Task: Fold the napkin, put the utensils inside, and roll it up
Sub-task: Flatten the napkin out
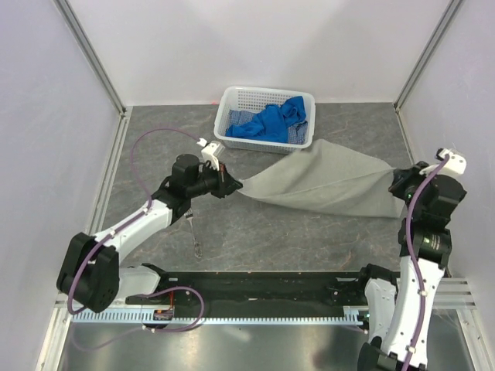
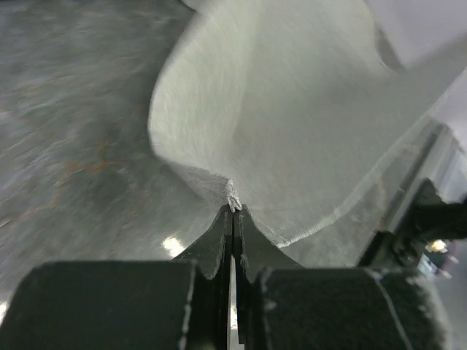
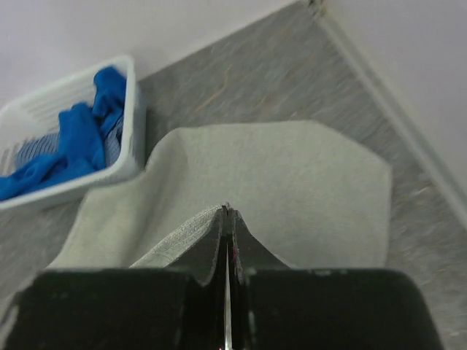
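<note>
Napkin [image 1: 325, 182], a large plain light grey-beige square of thin cloth: stretched between both arms. Left gripper [image 2: 233, 208] has its jaws pressed together on one corner; the left wrist view shows the cloth tip nipped between the black fingertips and the sheet billowing away above. Right gripper [image 3: 226, 211] is likewise clamped on the opposite corner, with a folded edge caught in the tips.

Only the top view shows the whole span, sagging over the grey marbled table [image 1: 309, 232], its far edge reaching the near right corner of the white slotted plastic basket [image 1: 224, 116]. The basket holds crumpled bright blue cloths [image 1: 271, 124].

Only the top view shows the small silver metal fork [image 1: 193, 236], lying flat on the table beside the left forearm, apart from the cloth.
</note>
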